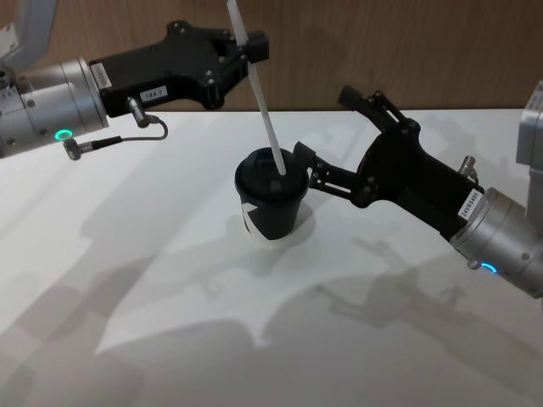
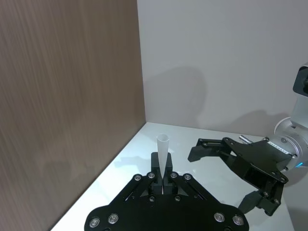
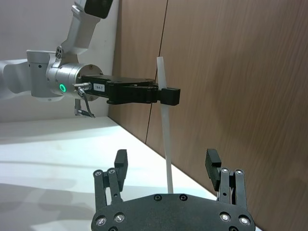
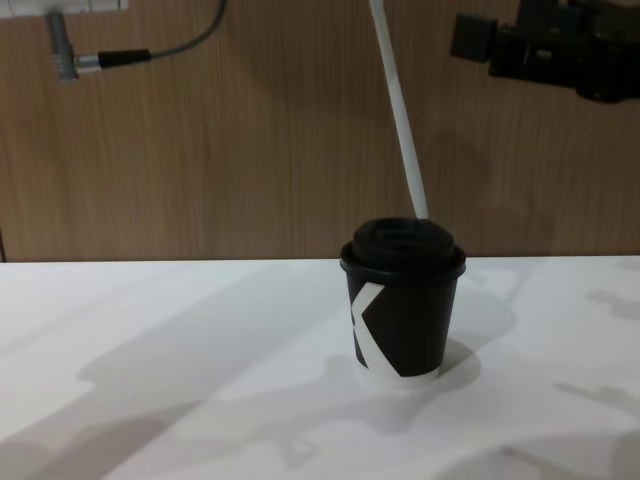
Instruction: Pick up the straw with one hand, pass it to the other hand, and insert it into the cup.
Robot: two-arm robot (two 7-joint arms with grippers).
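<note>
The white straw [image 1: 259, 93] slants down from my left gripper [image 1: 248, 47], which is shut on its upper part, to the domed lid of the black cup [image 1: 271, 208]. Its lower tip meets the lid's top; how deep it goes I cannot tell. The cup stands upright mid-table, its white K mark facing me [image 4: 370, 320]. My right gripper [image 1: 327, 127] is open just right of the cup, its lower finger close to the rim. In the right wrist view the straw [image 3: 166, 139] rises between those spread fingers, untouched.
A wood-panelled wall [image 4: 200, 150] runs along the table's far edge right behind the cup. A grey cable with a metal plug [image 1: 85, 146] dangles under my left wrist. White table [image 1: 170, 339] stretches in front of and left of the cup.
</note>
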